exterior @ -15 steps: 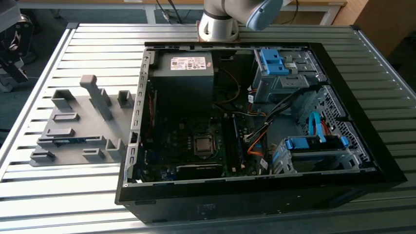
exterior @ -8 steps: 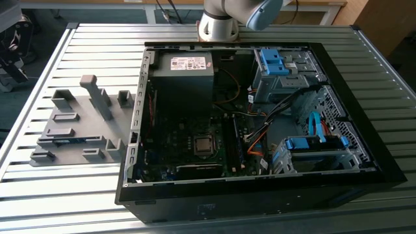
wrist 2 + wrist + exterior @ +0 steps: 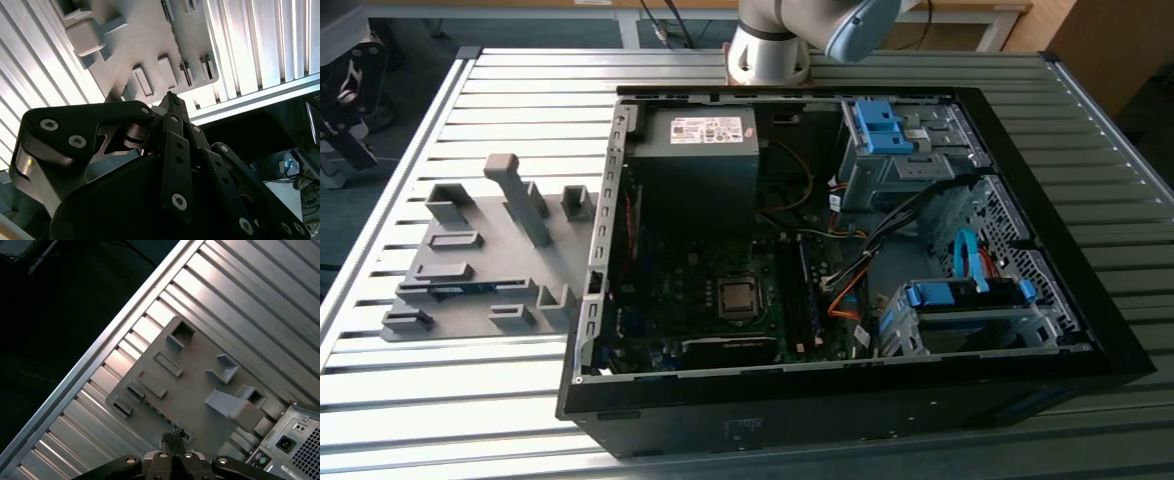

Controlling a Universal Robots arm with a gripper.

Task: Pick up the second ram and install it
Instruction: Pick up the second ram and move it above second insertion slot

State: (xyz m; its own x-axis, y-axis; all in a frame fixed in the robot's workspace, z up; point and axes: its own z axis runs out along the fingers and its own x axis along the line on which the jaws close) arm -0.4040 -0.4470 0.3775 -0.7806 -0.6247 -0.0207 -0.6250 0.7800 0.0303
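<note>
gripper (image 3: 174, 439) over the bench: my black fingers are pressed tip to tip with nothing visible between them, and in both wrist views they point down at the grey tray. beneath me a slatted metal table (image 3: 454, 400) carries everything. on it lies an open black computer case (image 3: 854, 410), its side panel off and the motherboard facing up. my arm's base (image 3: 767, 55) stands behind the case. just beside the case, on the exterior view's left, sits the grey blocky holder tray (image 3: 500, 265), and its posts and slots lie directly under the gripper in the first wrist view. inside the case are a grey power supply (image 3: 700, 150) and two light-blue drive brackets (image 3: 878, 125). the second ram (image 3: 464, 288) rests in the tray as a thin blue strip, lengthwise in a slot near the tray's front edge, well apart from the motherboard.
</note>
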